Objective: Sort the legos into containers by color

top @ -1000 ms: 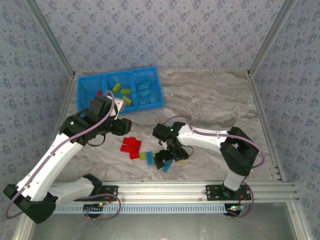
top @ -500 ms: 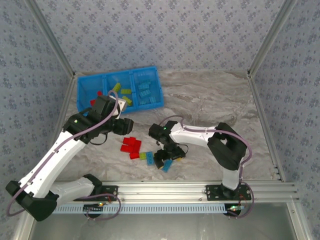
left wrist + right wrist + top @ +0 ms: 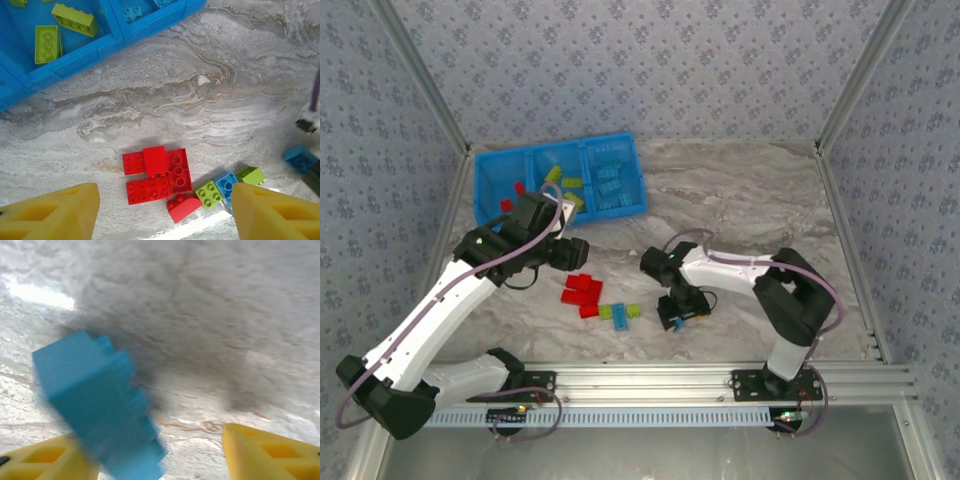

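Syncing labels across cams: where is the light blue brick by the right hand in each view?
Top external: light blue brick low centre, at the right hand.
Left wrist: right edge, below the middle.
Right wrist: large and blurred, lower left, beside a yellow finger.
Shared landmark: the marbled tabletop under it in all three; the red brick cluster lies to its left in the top and left wrist views.
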You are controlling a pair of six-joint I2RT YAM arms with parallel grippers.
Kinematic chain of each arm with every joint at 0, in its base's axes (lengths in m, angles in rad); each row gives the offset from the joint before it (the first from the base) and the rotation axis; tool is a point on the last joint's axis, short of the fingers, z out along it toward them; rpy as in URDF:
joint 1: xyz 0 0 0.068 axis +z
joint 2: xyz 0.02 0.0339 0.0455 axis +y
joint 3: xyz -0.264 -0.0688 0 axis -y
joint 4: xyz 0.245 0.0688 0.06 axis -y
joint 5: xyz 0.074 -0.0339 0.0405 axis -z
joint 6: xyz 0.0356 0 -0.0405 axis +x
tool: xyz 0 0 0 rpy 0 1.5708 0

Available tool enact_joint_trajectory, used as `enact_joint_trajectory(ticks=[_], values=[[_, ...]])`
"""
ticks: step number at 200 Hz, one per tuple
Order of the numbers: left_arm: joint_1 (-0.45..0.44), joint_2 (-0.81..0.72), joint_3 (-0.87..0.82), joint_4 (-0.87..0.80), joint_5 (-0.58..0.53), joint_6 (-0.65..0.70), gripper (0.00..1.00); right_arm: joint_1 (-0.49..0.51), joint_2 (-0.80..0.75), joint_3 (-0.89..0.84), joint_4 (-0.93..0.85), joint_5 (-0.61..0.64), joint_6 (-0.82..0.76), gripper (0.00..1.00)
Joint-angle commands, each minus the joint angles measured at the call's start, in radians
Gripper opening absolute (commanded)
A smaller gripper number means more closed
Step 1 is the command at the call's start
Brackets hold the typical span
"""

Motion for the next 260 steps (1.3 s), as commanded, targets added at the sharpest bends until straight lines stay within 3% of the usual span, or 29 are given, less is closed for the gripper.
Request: enact_joint_trajectory(ticks=[1, 30, 73, 109, 165, 192, 217, 246, 260], values=[[-0.004, -0.002, -0.011, 0.022, -0.007, -0.004, 0.71, -0.036, -0.036, -0.031, 0.057, -0.036, 0.001, 0.57], [-0.004, 0.009, -0.011, 0.025, -0.008, -0.003, 0.71, -0.046, -0.019, -0.031, 0.117, -0.058, -0.034, 0.41], [-0.003, -0.011, -0.025, 0.016, -0.008, -0.013, 0.71, -0.059, -0.022, -0.045, 0.148, -0.052, -0.035, 0.36], [-0.005, -0.055, -0.078, 0.029, 0.003, -0.057, 0.71, -0.079, -0.027, -0.067, 0.197, -0.050, -0.038, 0.21], [-0.008, -0.166, -0.143, 0.021, 0.037, -0.147, 0.71, -0.096, -0.170, -0.014, 0.145, 0.009, -0.034, 0.18], [-0.011, -0.218, -0.167, 0.038, 0.049, -0.229, 0.71, -0.121, -0.217, 0.133, 0.089, 0.053, -0.039, 0.18], [-0.013, -0.234, -0.174, 0.059, 0.034, -0.310, 0.71, -0.142, -0.154, 0.322, 0.128, 0.080, -0.082, 0.19], [-0.013, -0.205, -0.161, 0.035, -0.052, -0.446, 0.71, -0.168, 0.064, 0.587, 0.178, 0.110, -0.118, 0.19], [-0.018, -0.186, -0.150, 0.037, -0.043, -0.482, 0.71, -0.177, 0.200, 0.752, 0.165, 0.131, -0.129, 0.18]])
